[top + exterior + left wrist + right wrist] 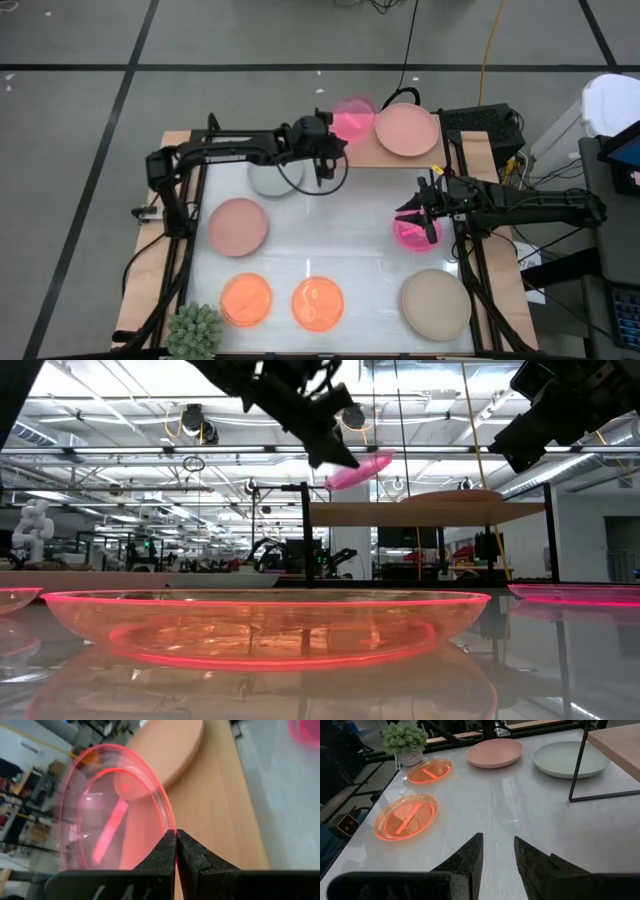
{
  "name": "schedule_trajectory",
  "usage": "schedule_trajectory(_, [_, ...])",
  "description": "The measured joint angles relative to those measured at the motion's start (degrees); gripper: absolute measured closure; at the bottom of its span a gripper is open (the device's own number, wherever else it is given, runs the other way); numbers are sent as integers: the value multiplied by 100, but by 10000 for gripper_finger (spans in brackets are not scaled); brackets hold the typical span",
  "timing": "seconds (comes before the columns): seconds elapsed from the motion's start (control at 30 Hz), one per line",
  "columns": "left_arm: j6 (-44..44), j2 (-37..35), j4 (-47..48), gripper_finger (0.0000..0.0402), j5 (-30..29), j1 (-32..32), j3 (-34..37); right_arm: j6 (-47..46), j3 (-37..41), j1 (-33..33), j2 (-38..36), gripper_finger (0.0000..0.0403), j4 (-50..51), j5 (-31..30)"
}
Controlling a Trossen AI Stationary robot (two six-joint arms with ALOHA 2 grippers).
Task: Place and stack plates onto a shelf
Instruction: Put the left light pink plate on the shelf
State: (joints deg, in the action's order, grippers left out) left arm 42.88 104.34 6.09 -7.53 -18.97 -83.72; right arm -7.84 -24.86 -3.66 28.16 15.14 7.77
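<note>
My left gripper (336, 140) is shut on a glossy magenta plate (353, 118), held in the air over the left end of the light-wood shelf (366, 152). The low view shows this plate (358, 470) just above the shelf board (420, 512). A dusty-pink plate (405, 130) lies flat on the shelf's right half. My right gripper (497, 854) hovers open at the table's right side, over a second magenta plate (410, 234) lying on the tabletop, and touches nothing. My left gripper pinches the magenta plate's rim (169, 826) between its two fingertips (187, 851). The fingers come from the table's left, slanting slightly down. The plate is lifted clear and tilted, sticking out beyond the fingers over the shelf board (220, 805).
On the tabletop lie a pale grey-green plate (270, 180) partly under the left arm, a dusty-pink plate (238, 225), two orange plates (246, 298) (317, 303) and a beige plate (435, 303). A spiky green plant (195, 330) stands at the near left corner.
</note>
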Motion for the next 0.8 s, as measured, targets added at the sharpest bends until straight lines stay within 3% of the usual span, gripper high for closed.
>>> schedule_trajectory(0.67, [-449,298,367,396,-4,-96,4,-20,0,1,-1,310,-2,-6])
schedule_trajectory(0.8, [-454,298,398,377,-4,-88,4,-21,0,1,0,310,-2,-4])
